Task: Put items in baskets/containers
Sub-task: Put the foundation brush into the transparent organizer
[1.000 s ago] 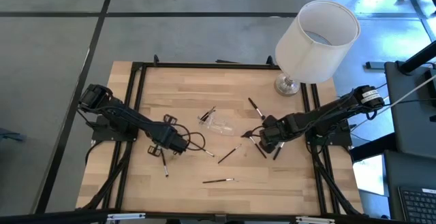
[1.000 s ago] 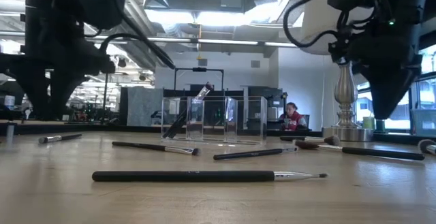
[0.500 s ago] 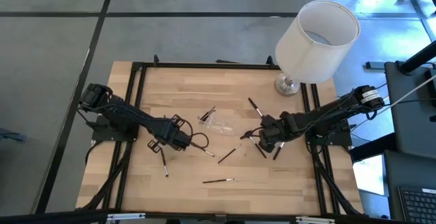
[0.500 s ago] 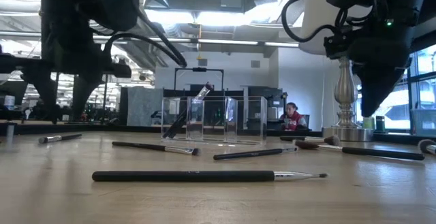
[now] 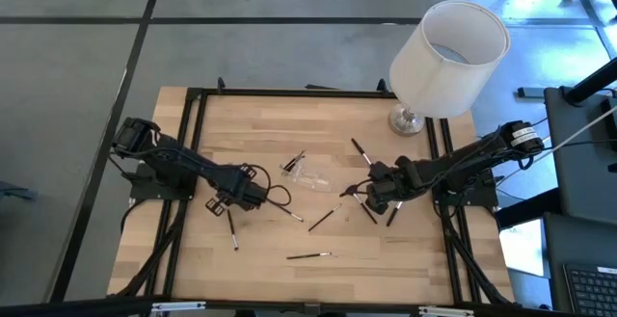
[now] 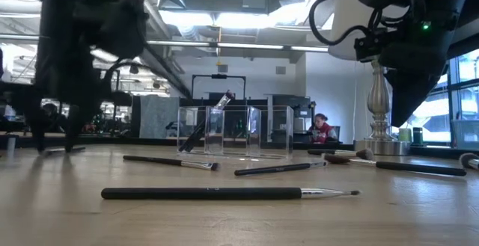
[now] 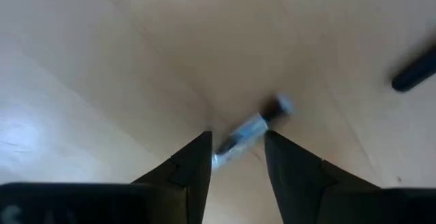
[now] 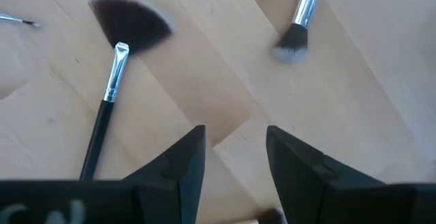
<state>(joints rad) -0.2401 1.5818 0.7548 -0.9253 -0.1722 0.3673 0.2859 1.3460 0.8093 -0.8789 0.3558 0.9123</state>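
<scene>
Brushes lie all over the wooden table (image 5: pixel 260 124). The left gripper (image 7: pixel 236 157) is low over one thin brush (image 7: pixel 248 129), and its shiny silver end sits right between the two open dark fingers (image 7: pixel 191 166). The right gripper (image 8: pixel 235 149) is open too, with bare wood between its fingers. A fan brush (image 8: pixel 119 54) with a soft dark head and a fluffy brush (image 8: pixel 300 26) lie just ahead of it. The clear plastic tray (image 6: pixel 236 130) stands mid-table and holds one leaning brush (image 6: pixel 206 126). A long black brush (image 6: pixel 224 193) lies nearest. A big white lamp (image 5: pixel 445 57) stands at the far corner.
</scene>
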